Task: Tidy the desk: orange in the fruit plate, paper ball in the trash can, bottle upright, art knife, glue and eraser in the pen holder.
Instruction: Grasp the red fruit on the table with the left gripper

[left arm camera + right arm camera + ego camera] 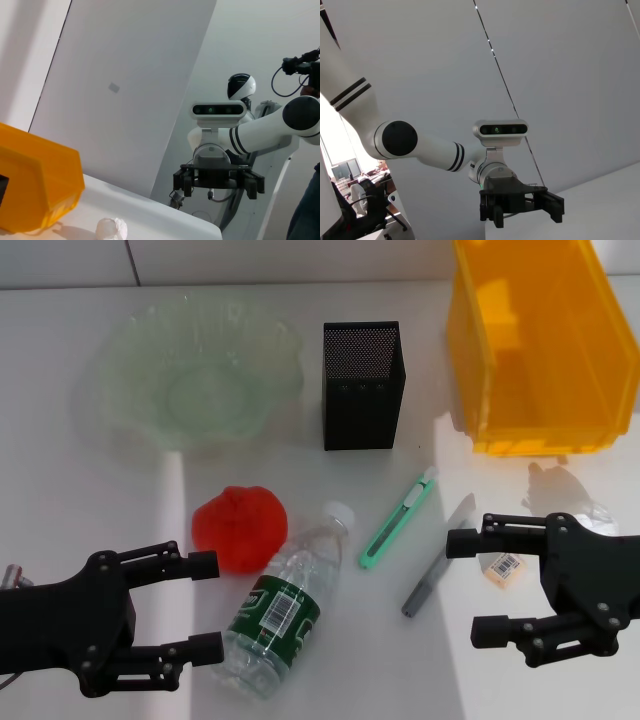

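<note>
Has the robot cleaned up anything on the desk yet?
Nothing is put away yet. The fruit plate and pen holder look empty, and neither open gripper, left or right, holds anything. Still to do: the orange, the lying bottle, the art knife, the glue, the eraser and the paper ball.

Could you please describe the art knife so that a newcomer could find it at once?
Start at the black mesh pen holder in the middle of the desk. Just in front of it, toward the robot, lies the art knife, between the fallen bottle and a grey pen. It alone is mint green.
</note>
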